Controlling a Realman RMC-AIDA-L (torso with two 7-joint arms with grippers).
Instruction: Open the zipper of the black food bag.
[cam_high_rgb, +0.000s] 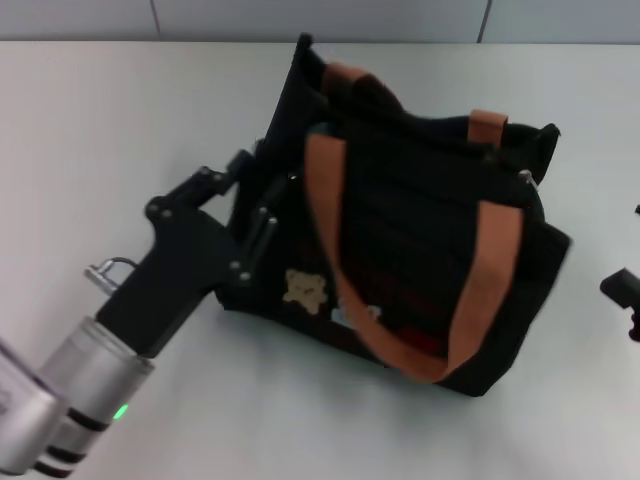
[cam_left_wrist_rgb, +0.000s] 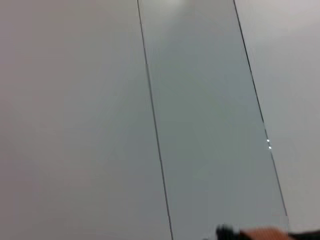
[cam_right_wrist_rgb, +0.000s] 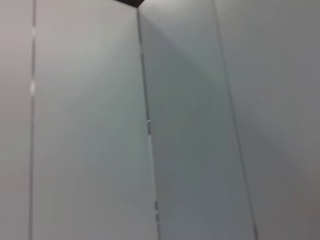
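Observation:
The black food bag stands mid-table in the head view, with two orange-brown strap handles draped over it and a tan bear patch on its near face. The zipper's line does not stand out from the black top. A small silvery bit shows at the bag's far right top corner. My left gripper is against the bag's left end, its fingers close together on the fabric. Only a black tip of my right gripper shows at the right edge, away from the bag. A sliver of the orange strap appears in the left wrist view.
The white table spreads around the bag on all sides. Grey wall panels fill both wrist views, and a dark corner cuts into the right wrist view.

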